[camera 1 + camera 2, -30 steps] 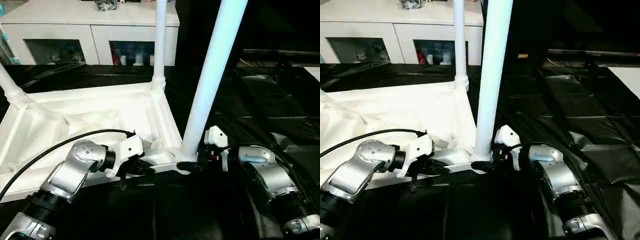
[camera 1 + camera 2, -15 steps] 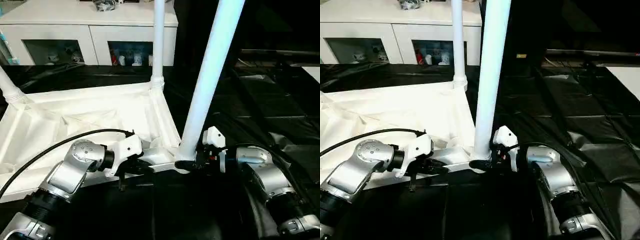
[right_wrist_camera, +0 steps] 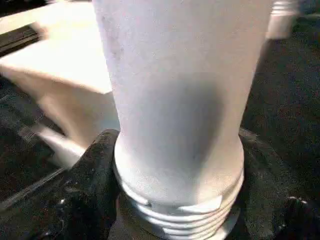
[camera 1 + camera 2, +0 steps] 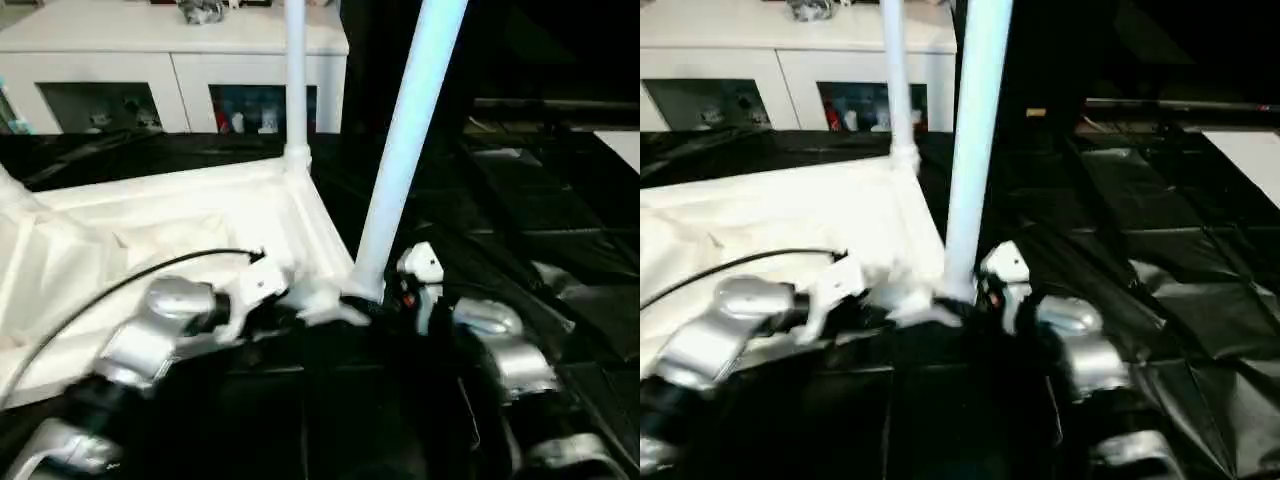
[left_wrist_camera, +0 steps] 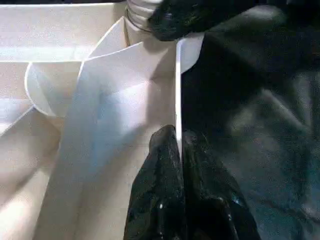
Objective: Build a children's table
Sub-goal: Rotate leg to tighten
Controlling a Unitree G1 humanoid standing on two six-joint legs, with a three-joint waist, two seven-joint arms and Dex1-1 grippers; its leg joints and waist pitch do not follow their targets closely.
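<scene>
The white tabletop (image 4: 150, 220) lies upside down on black sheeting, its ribbed underside up. One leg (image 4: 295, 80) stands in the far corner socket, and another leg's base (image 4: 15, 195) shows at the left edge. At the near right corner a long white leg (image 4: 405, 150) rises, leaning to the right. My right gripper (image 4: 375, 300) is shut on its threaded base (image 3: 175, 200), a black finger (image 3: 90, 185) on each side. My left gripper (image 5: 177, 145) is shut on the tabletop's thin rim (image 5: 177, 90) just beside that corner.
A white cabinet (image 4: 150, 50) with glass doors stands at the back. Crinkled black sheeting (image 4: 520, 200) covers the ground to the right. A black cable (image 4: 120, 285) arcs over my left forearm.
The whole view has shifted as my head moved. My right gripper's fingers have drawn in a little around the leg's base. Both grippers stay at the near corner.
</scene>
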